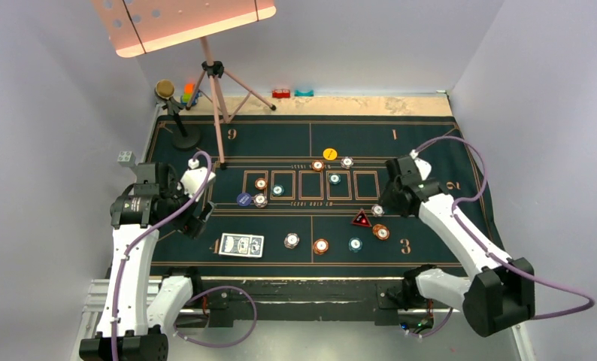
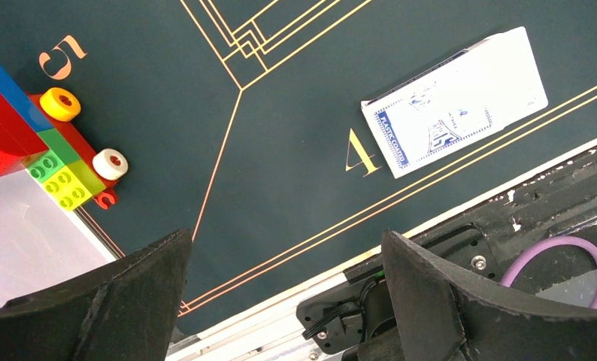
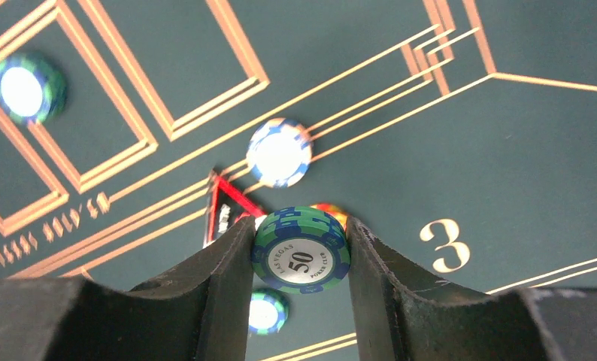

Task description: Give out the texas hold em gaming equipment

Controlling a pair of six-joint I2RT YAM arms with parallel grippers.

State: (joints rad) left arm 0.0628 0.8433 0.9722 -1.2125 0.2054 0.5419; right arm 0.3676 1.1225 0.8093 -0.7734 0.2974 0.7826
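One chip gripped, green mat, pale walls

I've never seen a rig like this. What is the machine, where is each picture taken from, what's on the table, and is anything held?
Two white robot arms are bolted at the table's near edge. The wide picture looks down from above and behind them: left arm, right arm. The other two pictures come from a camera on each wrist, so the dark shapes at the bottom are that hand's own fingers.

On the dark green mat lie a pack of playing cards, scattered poker chips, a yellow disc, a blue disc and a red triangular marker. Toy blocks sit at the mat's edge.

The left hand is open and empty. The right hand grips a green-and-blue chip marked 50 by its rim.
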